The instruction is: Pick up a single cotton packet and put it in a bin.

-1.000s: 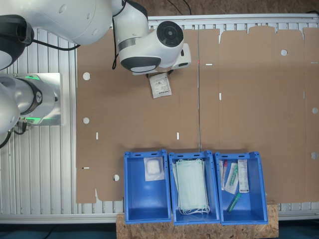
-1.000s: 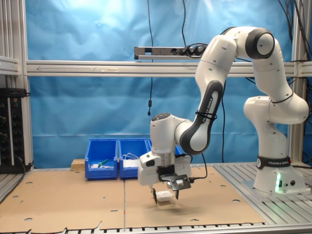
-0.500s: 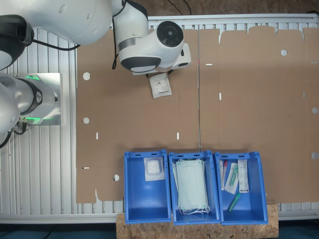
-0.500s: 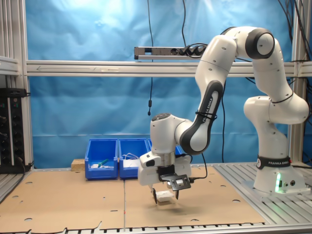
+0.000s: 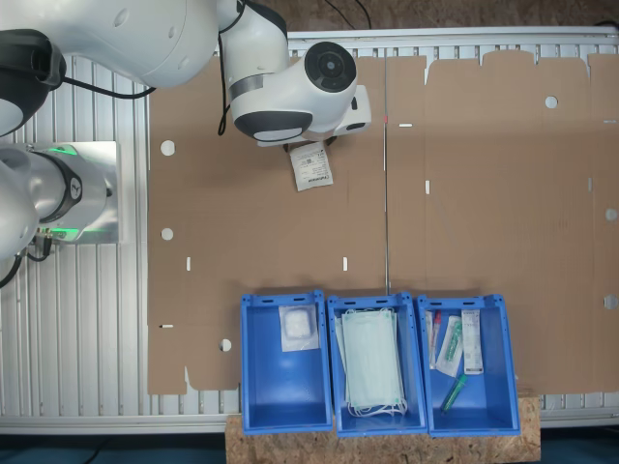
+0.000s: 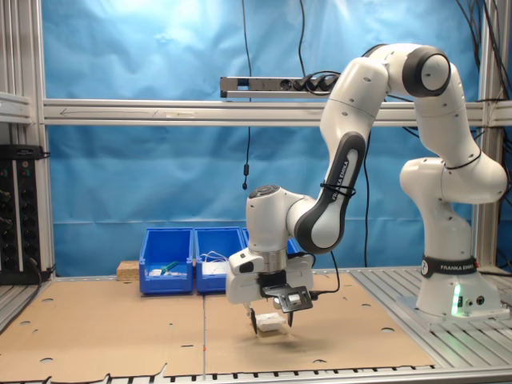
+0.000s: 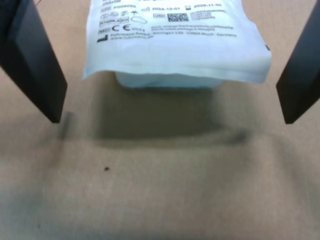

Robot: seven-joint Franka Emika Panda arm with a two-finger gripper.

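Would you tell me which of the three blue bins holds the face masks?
The middle bin; its neighbours hold a white padded packet and mixed small items.

Printed cotton packet (image 5: pixel 311 165) on cardboard (image 5: pixel 464 213), beside the arm (image 5: pixel 290 82).

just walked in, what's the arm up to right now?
The Panda arm has its gripper down at the brown cardboard sheet, over a white printed cotton packet. In the wrist view the two dark fingers stand apart on either side of the packet without touching it, so nothing is grasped yet. Three blue bins sit in a row at the far edge of the cardboard: one holds a plain white pad, the middle one face masks, the third small packaged items.
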